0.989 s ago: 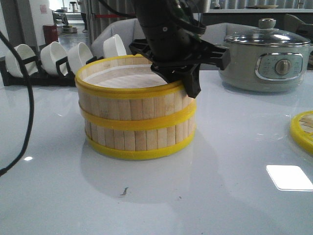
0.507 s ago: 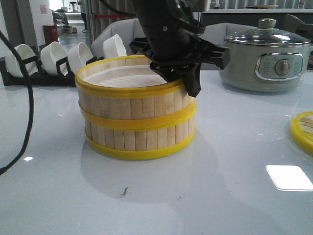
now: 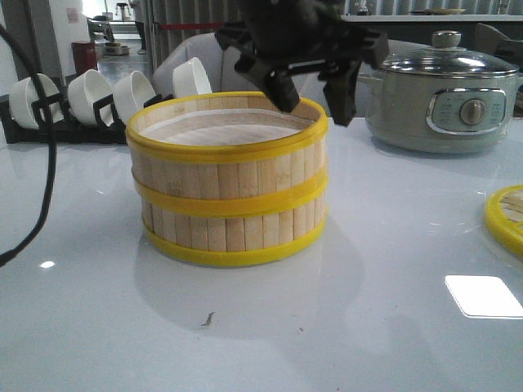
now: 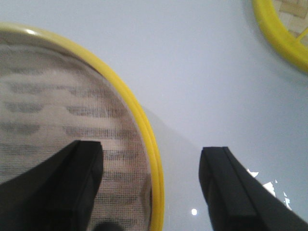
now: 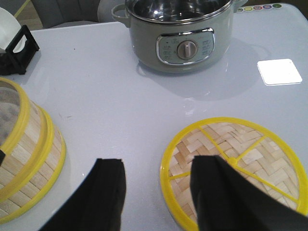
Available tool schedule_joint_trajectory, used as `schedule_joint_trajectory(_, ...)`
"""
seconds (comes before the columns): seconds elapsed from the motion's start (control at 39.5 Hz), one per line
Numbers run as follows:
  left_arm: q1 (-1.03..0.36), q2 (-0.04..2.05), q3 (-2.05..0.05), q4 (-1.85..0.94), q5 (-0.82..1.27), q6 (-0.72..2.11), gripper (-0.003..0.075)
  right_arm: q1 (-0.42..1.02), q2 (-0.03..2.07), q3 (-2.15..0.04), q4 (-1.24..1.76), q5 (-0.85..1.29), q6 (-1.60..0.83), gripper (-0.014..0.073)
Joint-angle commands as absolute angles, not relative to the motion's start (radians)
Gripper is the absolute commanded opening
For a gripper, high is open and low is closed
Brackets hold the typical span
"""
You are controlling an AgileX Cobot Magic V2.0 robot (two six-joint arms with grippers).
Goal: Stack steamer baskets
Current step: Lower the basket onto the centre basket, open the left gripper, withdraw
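Left pincer [image 3: 315,90] spread wide, holding nothing, straddling the rim of the 2 stacked steamer baskets [image 3: 227,196] on the worktop [image 3: 327,327]. Right pincer [image 5: 156,192] also wide and bare, poised by the lid [image 5: 236,168]. Risk: clipping that rim, skewing the upper tier.

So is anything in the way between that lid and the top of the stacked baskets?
Only bare table separates the woven lid from the stacked baskets, but the left gripper hangs over the stack's rim, jaws open.
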State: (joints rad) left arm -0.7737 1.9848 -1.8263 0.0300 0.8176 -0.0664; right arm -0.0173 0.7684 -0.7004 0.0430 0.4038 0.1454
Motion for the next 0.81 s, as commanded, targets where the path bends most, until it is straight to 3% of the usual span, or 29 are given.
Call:
schedule_joint_trajectory(0.0, -0.783, 1.887, -1.935, 0.042, 0.818, -0.064, 0.0496, -0.018, 0.767, -0.736, 0.033, 0.330, 0.141, 0.0433)
schedule_joint_trajectory(0.08, -0.783, 1.868, -2.002, 0.044, 0.856, -0.064, 0.0482, -0.018, 0.767, -0.736, 0.033, 0.330, 0.141, 0.0433)
schedule_joint_trajectory(0.18, -0.783, 1.838, -2.097, 0.054, 0.896, -0.064, 0.0375, -0.018, 0.767, -0.736, 0.033, 0.330, 0.141, 0.0433)
schedule_joint_trajectory(0.3, -0.762, 1.794, -2.183, 0.112, 0.907, -0.081, 0.0064, -0.018, 0.767, -0.736, 0.033, 0.330, 0.141, 0.0433)
schedule_joint_trajectory(0.35, -0.743, 1.772, -2.206, 0.140, 0.907, -0.083, 0.0109, -0.018, 0.767, -0.736, 0.033, 0.330, 0.141, 0.0433)
schedule_joint_trajectory(0.61, -0.538, 1.606, -2.216, 0.176, 0.967, -0.099, 0.0087, -0.018, 0.767, -0.736, 0.033, 0.330, 0.141, 0.0433)
schedule_joint_trajectory(0.79, -0.372, 1.409, -2.047, 0.208, 0.947, -0.157, 0.0087, -0.018, 0.767, -0.736, 0.033, 0.330, 0.141, 0.0433)
